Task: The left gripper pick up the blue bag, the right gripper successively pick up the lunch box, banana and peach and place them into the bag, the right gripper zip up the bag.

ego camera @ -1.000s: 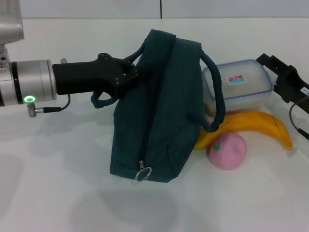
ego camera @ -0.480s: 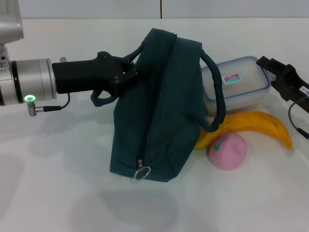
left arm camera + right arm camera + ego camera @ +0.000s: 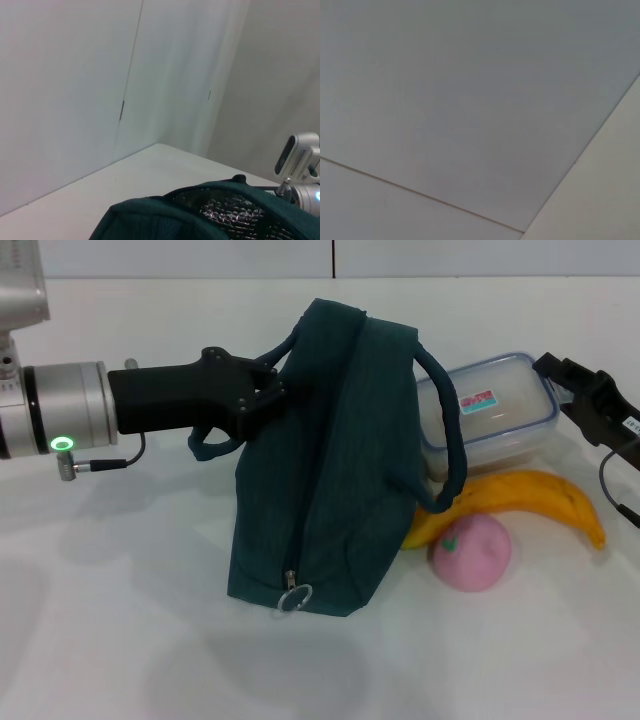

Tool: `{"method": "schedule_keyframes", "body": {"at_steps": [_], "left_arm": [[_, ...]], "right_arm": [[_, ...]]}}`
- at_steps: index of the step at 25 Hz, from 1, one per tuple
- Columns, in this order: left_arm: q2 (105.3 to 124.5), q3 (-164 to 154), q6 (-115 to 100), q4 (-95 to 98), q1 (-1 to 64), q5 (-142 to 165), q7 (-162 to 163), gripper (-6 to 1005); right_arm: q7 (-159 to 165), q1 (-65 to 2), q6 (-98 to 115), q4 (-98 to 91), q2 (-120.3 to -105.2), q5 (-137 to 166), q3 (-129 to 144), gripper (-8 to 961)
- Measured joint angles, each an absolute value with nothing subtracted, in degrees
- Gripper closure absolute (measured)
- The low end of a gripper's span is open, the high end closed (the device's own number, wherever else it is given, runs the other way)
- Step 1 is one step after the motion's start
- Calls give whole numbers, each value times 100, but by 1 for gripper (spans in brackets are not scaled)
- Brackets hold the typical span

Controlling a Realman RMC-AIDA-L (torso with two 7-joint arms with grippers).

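Right gripper (image 3: 562,380): at the far right of the head view, its black fingers closing on the right end of the lunch box (image 3: 487,415); the pinch is not yet made, and the fingertips sit partly behind the rim, so contact depth is hard to judge.
Lunch box: clear container with a pink-green sticker on its lid, turned at an angle; it sits behind the banana (image 3: 530,498) and just beside the bag.
Left gripper (image 3: 262,392): reaching in from the left on a silver wrist, fingers pinched on the near rope handle, holding the bag up.
Blue bag (image 3: 325,475): dark teal, standing at centre, zipper ring at its lower front; the left wrist view shows foil lining through the mouth, so the top appears open.
Peach (image 3: 471,552): pink, on the table in front of the banana, touching or nearly touching it.
Step in hand: grasping the lunch box, first of three items.
Next move: raise it above the bag's far handle, carry it over the mouth, lower it in.
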State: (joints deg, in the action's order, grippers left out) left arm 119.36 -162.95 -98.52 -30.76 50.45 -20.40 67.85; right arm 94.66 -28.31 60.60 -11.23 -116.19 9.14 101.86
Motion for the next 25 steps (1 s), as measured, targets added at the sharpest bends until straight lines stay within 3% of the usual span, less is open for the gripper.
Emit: {"method": "schedule_keyframes", "body": {"at_steps": [8, 13, 25], "left_arm": [[11935, -16295, -9852, -3076, 5045, -2040, 6785, 960], [11936, -16295, -9851, -3076, 5045, -2039, 6785, 960], [11914, -16295, -9857, -3076, 5047, -2084, 6840, 960]], "right_arm": [[9394, -2822, 6132, -1125, -11619, 905, 10174, 649], [9377, -2829, 6137, -1126, -11619, 896, 10207, 757], [8903, -2823, 6409, -1125, -11619, 896, 10208, 761]]}}
